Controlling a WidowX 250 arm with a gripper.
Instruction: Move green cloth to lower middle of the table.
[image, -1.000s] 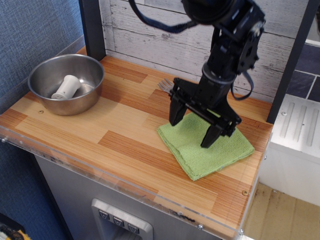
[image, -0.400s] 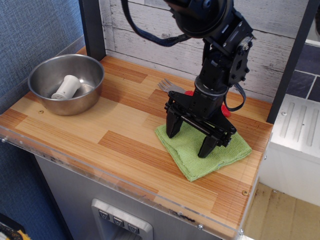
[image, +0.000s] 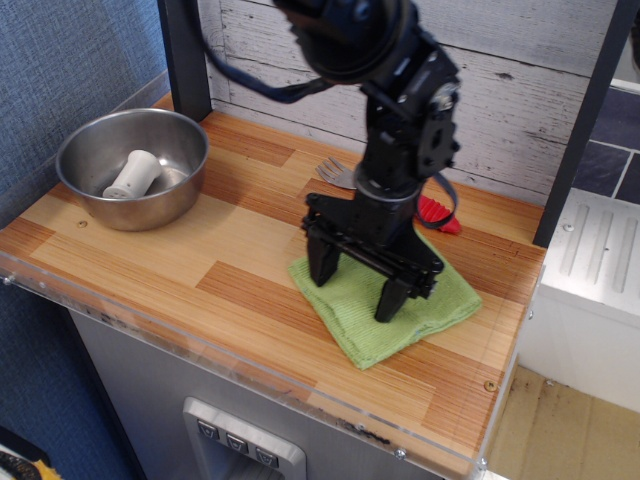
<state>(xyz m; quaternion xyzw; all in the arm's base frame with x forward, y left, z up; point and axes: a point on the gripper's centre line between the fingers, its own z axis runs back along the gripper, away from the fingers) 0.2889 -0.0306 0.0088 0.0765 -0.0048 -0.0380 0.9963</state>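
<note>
Gripper (image: 358, 282): pointing straight down, jaws spread wide, both fingertips planted on the green cloth (image: 380, 305). Nothing is pinched between them; the fabric between the tips lies flat, not bunched. Looks like a press-and-drag contact rather than a grasp.

Green cloth: directly beneath the gripper, folded square turned diamond-wise, one corner aimed at the front edge of the table (image: 150, 270). One fingertip (image: 322, 270) sits near the cloth's left corner, the other (image: 390, 300) close to its middle. The line between the tips runs roughly along the cloth's left-to-right diagonal.

Position on table: cloth lies right of centre, in the front half, its near corner close to the clear acrylic edge but not over it. The lower-middle zone is bare wood just to the cloth's left. Judgement: the coming move turns on sliding leftward, with little or no forward travel, since the front margin is thin. Downward pressure would need to hold or the tips may skid over the weave.

Beyond: a red-handled fork (image: 436, 213) just behind the cloth, partly hidden by the arm; its tines point left near the wall. Steel bowl (image: 132, 165) far left, well apart, holding a white item (image: 133, 175).

Writing, brands: none legible anywhere.
</note>
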